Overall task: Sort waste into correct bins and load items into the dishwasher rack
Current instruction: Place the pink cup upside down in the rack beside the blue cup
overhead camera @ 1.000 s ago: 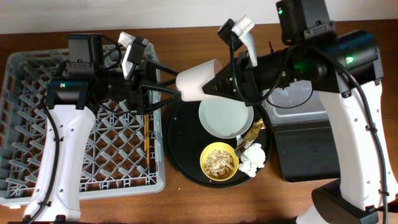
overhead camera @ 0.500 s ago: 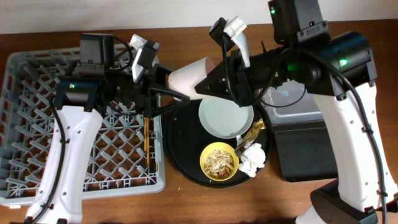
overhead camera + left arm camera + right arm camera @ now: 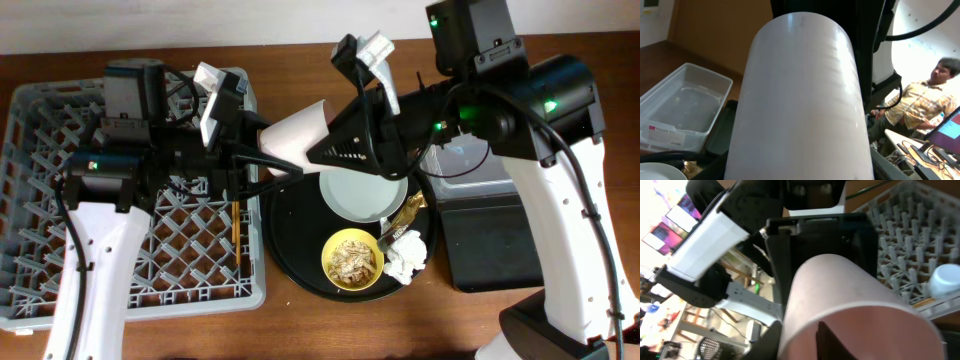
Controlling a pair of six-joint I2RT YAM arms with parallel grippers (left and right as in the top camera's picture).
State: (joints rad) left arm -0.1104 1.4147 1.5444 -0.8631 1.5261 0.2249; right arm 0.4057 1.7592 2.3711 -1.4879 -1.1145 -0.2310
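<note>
Large square grey plastic dishwasher rack (image 3: 40, 200) at the left, just beside a large round black tray (image 3: 290, 240). Held in the air above their neighbouring edges, lying on its side between both arms: small pink cup (image 3: 295, 135), mouth toward the right gripper (image 3: 338, 150), being released there at the wall with one finger (image 3: 824, 336) inside the rim. Left gripper (image 3: 280, 150) with fingers spread along the closed end of this cup; cannot tell if pressing on it.
</note>
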